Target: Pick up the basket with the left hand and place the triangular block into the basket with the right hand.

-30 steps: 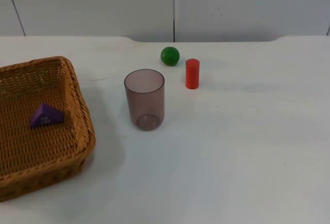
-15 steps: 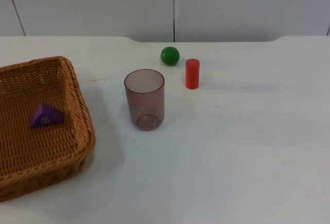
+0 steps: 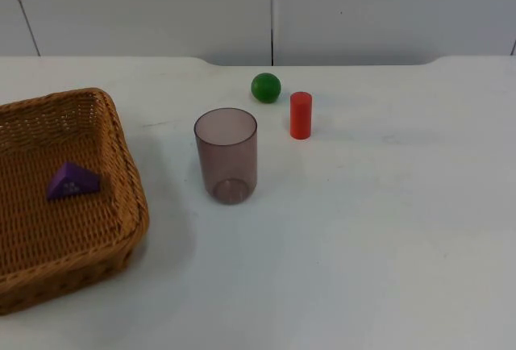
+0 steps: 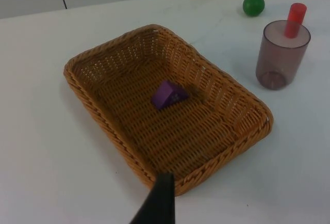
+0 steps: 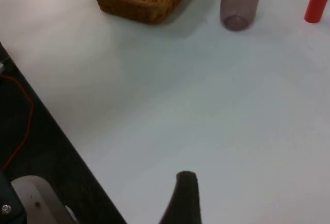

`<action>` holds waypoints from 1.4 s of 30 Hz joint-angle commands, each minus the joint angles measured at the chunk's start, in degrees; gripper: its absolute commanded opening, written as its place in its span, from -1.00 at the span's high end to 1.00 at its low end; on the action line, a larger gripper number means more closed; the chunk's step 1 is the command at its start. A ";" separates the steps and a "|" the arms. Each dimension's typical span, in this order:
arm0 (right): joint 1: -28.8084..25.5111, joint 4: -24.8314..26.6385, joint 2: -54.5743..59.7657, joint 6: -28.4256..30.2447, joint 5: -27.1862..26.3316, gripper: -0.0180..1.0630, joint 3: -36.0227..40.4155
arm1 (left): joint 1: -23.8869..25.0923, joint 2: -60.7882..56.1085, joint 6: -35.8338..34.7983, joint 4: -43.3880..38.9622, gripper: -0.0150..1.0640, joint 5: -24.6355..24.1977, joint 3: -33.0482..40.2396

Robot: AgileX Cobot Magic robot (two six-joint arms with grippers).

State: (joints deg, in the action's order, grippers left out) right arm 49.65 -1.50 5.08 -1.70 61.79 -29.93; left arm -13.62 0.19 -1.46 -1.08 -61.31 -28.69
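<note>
The white table (image 3: 379, 237) is smooth and flat. The woven wicker basket (image 3: 121, 197) is resting on it, w/ bumpy sides. A see-through plastic cup (image 3: 226, 155), a red cylinder (image 3: 300, 114) and a green ball (image 3: 265, 87) are standing near. The purple triangular block (image 3: 72, 181) is lying inside the basket already.

The left gripper's fingertip (image 4: 157, 203) is being held high over the table; the right gripper's fingertip (image 5: 181, 198) is being held well apart, waiting. Spread or pressed together can't be told.

Judged: nothing's left but backing off w/o bumping the basket.

The basket (image 3: 56, 205) is rough woven wicker (tan), the cup (image 3: 226, 155) smooth translucent plastic.
</note>
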 commanded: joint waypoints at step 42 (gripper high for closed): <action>0.21 0.62 -5.08 1.16 0.00 -0.98 0.36 | -0.35 -0.19 -0.36 -0.06 -0.98 -0.31 0.32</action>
State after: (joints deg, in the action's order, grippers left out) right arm 49.65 -1.00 0.20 -1.09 62.01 -29.93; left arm -13.62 0.19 -1.46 -1.08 -61.42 -28.69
